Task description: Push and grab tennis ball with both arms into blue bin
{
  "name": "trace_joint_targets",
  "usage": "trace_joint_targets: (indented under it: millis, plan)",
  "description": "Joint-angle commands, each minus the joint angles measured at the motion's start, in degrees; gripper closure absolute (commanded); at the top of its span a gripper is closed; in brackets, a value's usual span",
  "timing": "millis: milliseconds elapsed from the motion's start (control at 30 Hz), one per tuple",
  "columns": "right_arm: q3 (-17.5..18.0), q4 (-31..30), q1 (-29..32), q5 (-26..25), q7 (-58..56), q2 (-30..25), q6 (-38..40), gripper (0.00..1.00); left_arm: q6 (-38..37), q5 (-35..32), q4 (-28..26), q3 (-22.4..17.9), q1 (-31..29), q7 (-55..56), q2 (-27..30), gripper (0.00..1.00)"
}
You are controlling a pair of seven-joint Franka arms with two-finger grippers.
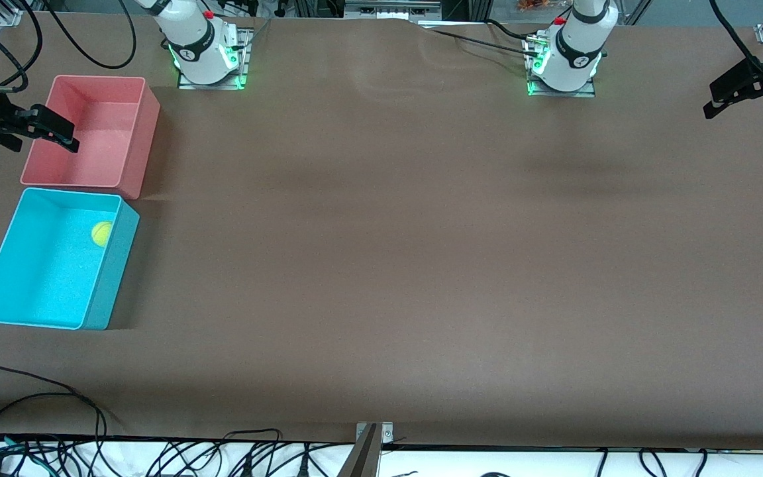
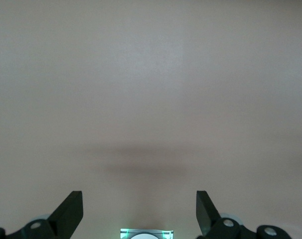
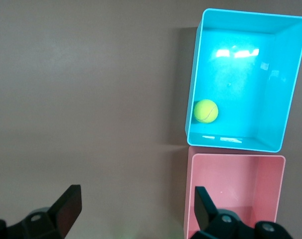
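Observation:
The tennis ball [image 1: 101, 233] lies inside the blue bin [image 1: 114, 278], against the wall that faces the table's middle. It also shows in the right wrist view [image 3: 206, 110], in a corner of the blue bin [image 3: 286, 84]. My right gripper [image 1: 40, 138] is open and empty, raised high over the pink bin at the right arm's end; in its own view [image 3: 138, 209] the fingers stand wide apart. My left gripper [image 1: 747, 106] is open and empty, raised high over bare table at the left arm's end, and its wrist view [image 2: 139, 211] shows table and a bit of an arm base.
A pink-red bin [image 1: 138, 136] stands empty next to the blue bin, farther from the front camera, and shows in the right wrist view [image 3: 235, 158]. Cables [image 1: 57, 397] run along the table's front edge. Both arm bases [image 1: 204, 53] glow green.

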State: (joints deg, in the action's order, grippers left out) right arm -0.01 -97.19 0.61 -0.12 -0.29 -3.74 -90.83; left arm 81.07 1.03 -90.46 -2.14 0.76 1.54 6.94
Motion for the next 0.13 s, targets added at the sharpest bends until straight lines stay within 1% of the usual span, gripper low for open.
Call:
trace_joint_targets:
  millis: [0,100]
  plan:
    - [-0.3,2.4,-0.3,0.9,0.0,1.3,2.2,0.0,-1.0,0.3,2.1,-0.1,0.0,0.3,-1.1,0.0]
    - [-0.3,2.4,-0.3,0.9,0.0,1.3,2.2,0.0,-1.0,0.3,2.1,-0.1,-0.1,0.3,-1.1,0.0]
